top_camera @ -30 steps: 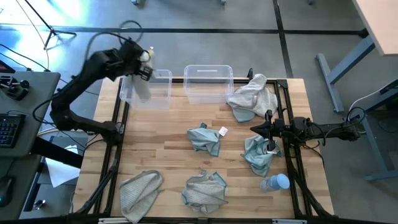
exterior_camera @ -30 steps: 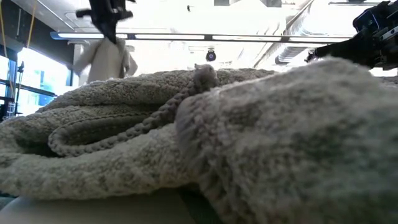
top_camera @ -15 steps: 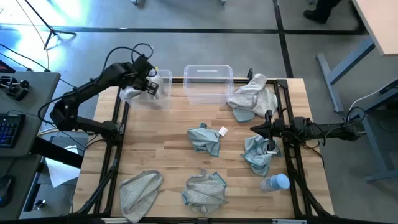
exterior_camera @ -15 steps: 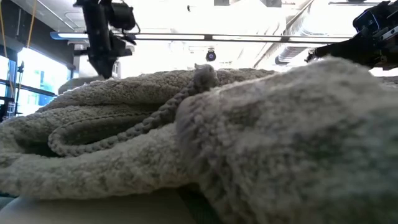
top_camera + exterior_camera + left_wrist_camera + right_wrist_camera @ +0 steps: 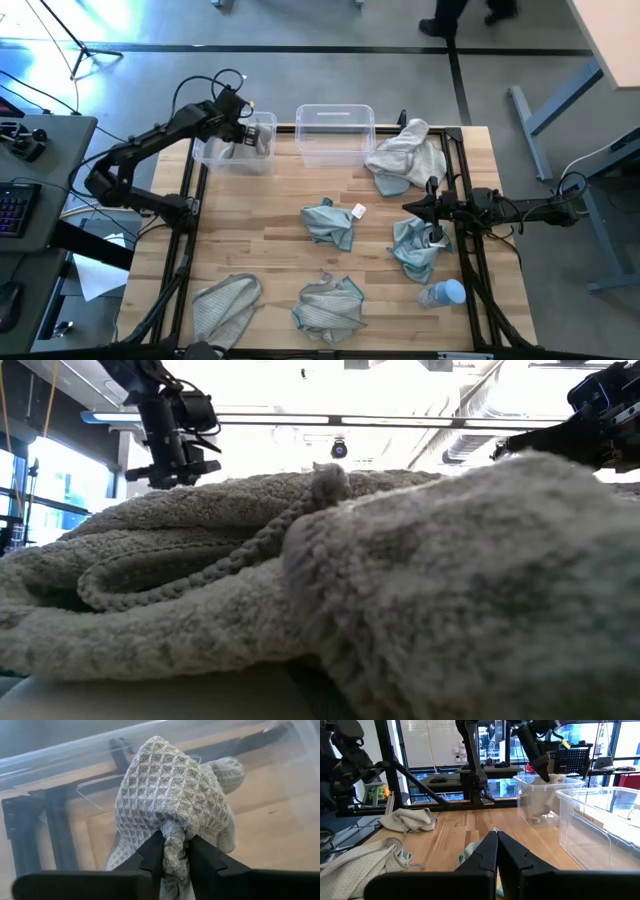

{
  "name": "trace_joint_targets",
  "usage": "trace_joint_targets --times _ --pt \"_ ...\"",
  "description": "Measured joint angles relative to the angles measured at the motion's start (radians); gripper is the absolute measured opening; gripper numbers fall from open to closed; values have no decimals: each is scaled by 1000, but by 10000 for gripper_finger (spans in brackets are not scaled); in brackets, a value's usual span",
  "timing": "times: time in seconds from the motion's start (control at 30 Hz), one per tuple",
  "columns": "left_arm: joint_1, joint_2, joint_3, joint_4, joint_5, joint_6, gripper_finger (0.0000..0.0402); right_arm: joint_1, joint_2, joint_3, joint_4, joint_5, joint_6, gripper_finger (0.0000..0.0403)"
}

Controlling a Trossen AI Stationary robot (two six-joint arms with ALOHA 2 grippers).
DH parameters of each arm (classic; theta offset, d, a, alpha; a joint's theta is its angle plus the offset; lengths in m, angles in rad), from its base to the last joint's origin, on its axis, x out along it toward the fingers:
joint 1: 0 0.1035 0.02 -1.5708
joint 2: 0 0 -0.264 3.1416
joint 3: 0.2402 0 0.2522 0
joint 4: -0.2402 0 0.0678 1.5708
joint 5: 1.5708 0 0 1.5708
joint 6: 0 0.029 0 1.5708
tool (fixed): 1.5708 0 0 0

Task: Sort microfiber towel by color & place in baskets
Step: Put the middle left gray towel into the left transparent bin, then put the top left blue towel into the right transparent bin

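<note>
At the far left corner, a grey-beige towel [image 5: 175, 800] is clamped in the left gripper [image 5: 175, 857] inside the left basket [image 5: 236, 143] (the neighbouring basket [image 5: 335, 133] holds nothing). Five more towels are spread over the tabletop. Near the right edge, the right gripper [image 5: 496, 851] is held closed above a blue-teal towel [image 5: 415, 247].
</note>
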Motion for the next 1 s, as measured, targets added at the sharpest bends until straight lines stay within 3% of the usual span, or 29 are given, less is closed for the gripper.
trace_joint_targets --times 0.37,0.73,0.87,1.0 --pt "0 30 39 -9 8 50 140 0 0 0 0 0 0 0" --pt "-59 16 185 -102 34 45 144 0 0 0 0 0 0 0" --pt "-147 -30 196 -111 11 -20 115 0 0 0 0 0 0 0" --pt "-274 -103 196 -102 -1 -96 40 0 0 0 0 0 0 0"
